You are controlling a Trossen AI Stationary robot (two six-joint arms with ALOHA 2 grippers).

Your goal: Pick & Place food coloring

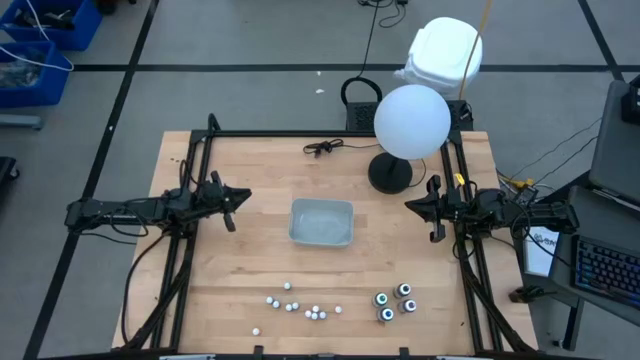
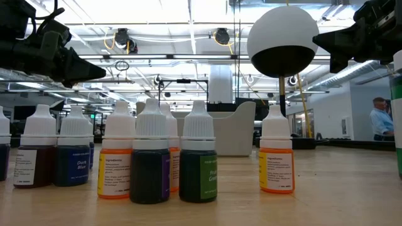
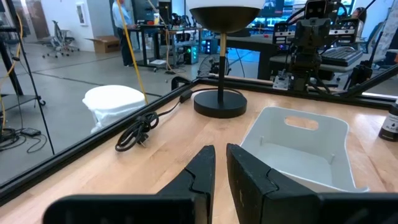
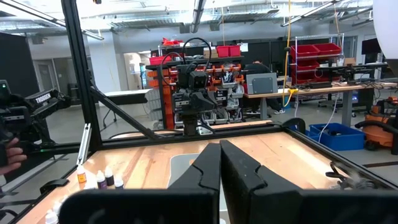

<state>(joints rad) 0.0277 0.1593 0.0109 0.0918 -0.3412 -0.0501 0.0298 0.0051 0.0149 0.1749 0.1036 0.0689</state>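
Both arms hung parked at the tabletop's (image 1: 250, 270) sides, well apart from the work. Left tool (image 1: 228, 203) sat at the left side frame, fingers nearly together with a thin gap showing in its wrist view, nothing between them. Right tool (image 1: 437, 207) sat at the right frame, fingers pressed together, empty.

The food coloring stood untouched along the near edge in two groups: tiny white-capped bottles (image 1: 300, 305) scattered loosely left of centre, and four dark cylinders (image 1: 395, 301) bunched tight at the right. In the low view the small bottles (image 2: 151, 157) stood upright, several shoulder to shoulder, an orange one (image 2: 276, 154) standing apart. Grey tray (image 1: 322, 221) lay mid-table between the arms, open and empty; likely the drop point, set where either arm reaches it.

A globe lamp (image 1: 410, 125) stood at the far right, its base (image 1: 390, 173) near the right arm; a cable (image 1: 322, 148) lay along the far edge.

Open room: bare wood between tray and bottles, clear approach from above. Tight spots, by my judgement: the bunched cylinders leave little finger clearance, and the small bottles stand close to the near edge, so a nudge could topple them or roll them off.
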